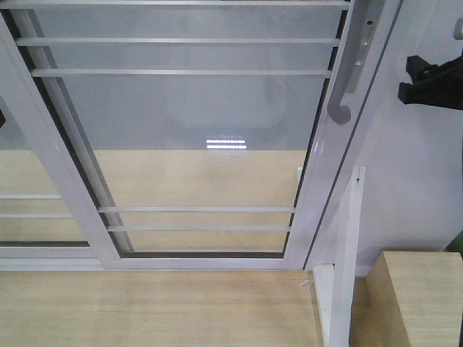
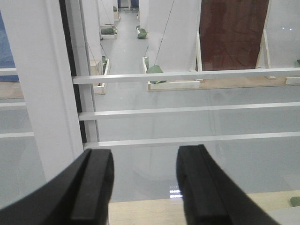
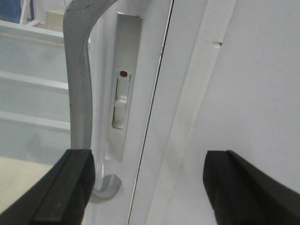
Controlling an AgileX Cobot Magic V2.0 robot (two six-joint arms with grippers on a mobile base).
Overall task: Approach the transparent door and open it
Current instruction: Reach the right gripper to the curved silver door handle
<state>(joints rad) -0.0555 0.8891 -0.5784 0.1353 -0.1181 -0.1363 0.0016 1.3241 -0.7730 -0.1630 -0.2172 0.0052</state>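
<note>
Jaws on right gripper (image 3: 147,187) are standing wide apart, gripping nothing, hooked handle (image 3: 77,93) running down just beyond one finger. Left gripper (image 2: 145,187) jaws are also gaping, empty, pointing at white bars (image 2: 187,110). Transparent door (image 1: 188,144) is filling the front view, shut, handle on its right stile.

my left gripper (image 2: 144,187) is spread, its two black fingers (image 2: 96,187) parted with nothing between them. my right gripper (image 3: 149,187) gapes wider, one finger at each edge of its wrist view, clasping nothing. in the front view its black body shows raised at the far right.
</note>
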